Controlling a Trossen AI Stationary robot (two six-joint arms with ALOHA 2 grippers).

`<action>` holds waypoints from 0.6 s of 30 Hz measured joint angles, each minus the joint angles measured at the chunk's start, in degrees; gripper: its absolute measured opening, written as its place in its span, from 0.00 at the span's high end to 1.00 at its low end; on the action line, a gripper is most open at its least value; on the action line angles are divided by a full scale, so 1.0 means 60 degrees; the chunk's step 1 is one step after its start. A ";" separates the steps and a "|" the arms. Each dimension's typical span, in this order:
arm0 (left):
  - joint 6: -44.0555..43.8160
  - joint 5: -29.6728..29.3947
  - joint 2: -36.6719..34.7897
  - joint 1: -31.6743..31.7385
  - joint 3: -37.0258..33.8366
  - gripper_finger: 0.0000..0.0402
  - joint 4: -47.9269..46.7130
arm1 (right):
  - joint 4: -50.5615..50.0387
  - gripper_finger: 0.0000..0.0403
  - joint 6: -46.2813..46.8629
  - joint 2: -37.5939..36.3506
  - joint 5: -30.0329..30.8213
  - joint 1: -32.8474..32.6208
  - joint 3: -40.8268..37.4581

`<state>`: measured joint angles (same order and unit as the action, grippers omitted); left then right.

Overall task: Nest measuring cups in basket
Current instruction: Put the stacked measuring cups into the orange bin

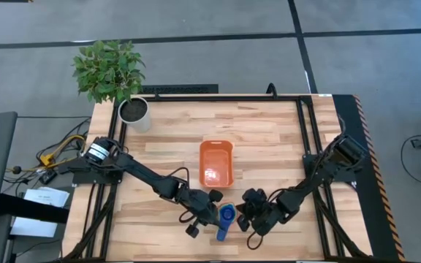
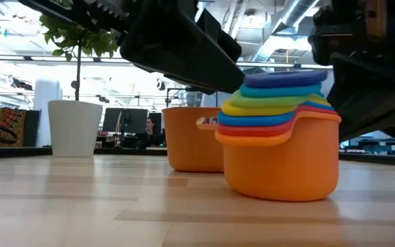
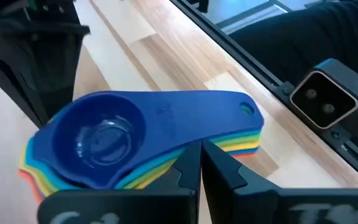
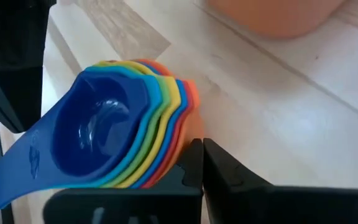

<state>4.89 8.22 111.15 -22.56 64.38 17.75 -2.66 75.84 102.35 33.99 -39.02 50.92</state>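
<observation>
Wooden boards made up the table (image 1: pixel 269 139), where the measuring cups (image 1: pixel 225 218) sat stacked one inside another near the front edge, outside the orange basket (image 1: pixel 215 162) just behind them. To do this step well, a gripper would probably need to hold the whole stack firmly and level, so no cup slipped out on the way into the basket. The left gripper (image 1: pixel 212 212) and the right gripper (image 1: pixel 248 213) sat on either side of the stack, both with fingers together and holding nothing.
</observation>
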 joint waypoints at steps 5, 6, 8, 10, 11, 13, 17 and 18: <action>-0.0004 -0.0142 0.0000 0.0078 0.0000 1.00 0.0016 | 0.0071 0.96 -0.0443 0.0000 -0.0197 0.0224 0.0000; -0.0001 -0.0248 0.0000 0.0086 0.0000 1.00 0.0044 | 0.0105 0.96 -0.0519 0.0000 -0.0209 0.0270 0.0000; 0.0004 -0.0463 0.0000 0.0084 0.0000 1.00 0.0178 | 0.0202 0.95 -0.0759 -0.0034 -0.0282 0.0384 0.0000; 0.0015 -0.0499 -0.0001 0.0093 0.0001 1.00 0.0333 | 0.0270 0.94 -0.0956 -0.0171 -0.0377 0.0503 0.0000; 0.0080 -0.0506 -0.0004 0.0093 0.0004 1.00 0.0339 | 0.0308 0.94 -0.1034 -0.0237 -0.0409 0.0563 0.0000; 0.0153 -0.0506 -0.0029 0.0093 0.0003 1.00 0.0199 | 0.0106 0.94 -0.1217 -0.0445 -0.0406 0.0640 -0.0003; 0.0180 -0.0607 -0.0305 0.0090 0.0004 1.00 -0.0628 | -0.0355 0.97 -0.1400 -0.1016 -0.0402 0.0601 -0.0001; 0.0128 -0.0682 -0.0367 0.0090 0.0004 1.00 -0.0889 | -0.0541 0.97 -0.1400 -0.1177 -0.0402 0.0536 -0.0007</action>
<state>5.65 4.13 108.95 -22.02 64.40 12.41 -5.90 67.44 95.29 31.57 -35.81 50.87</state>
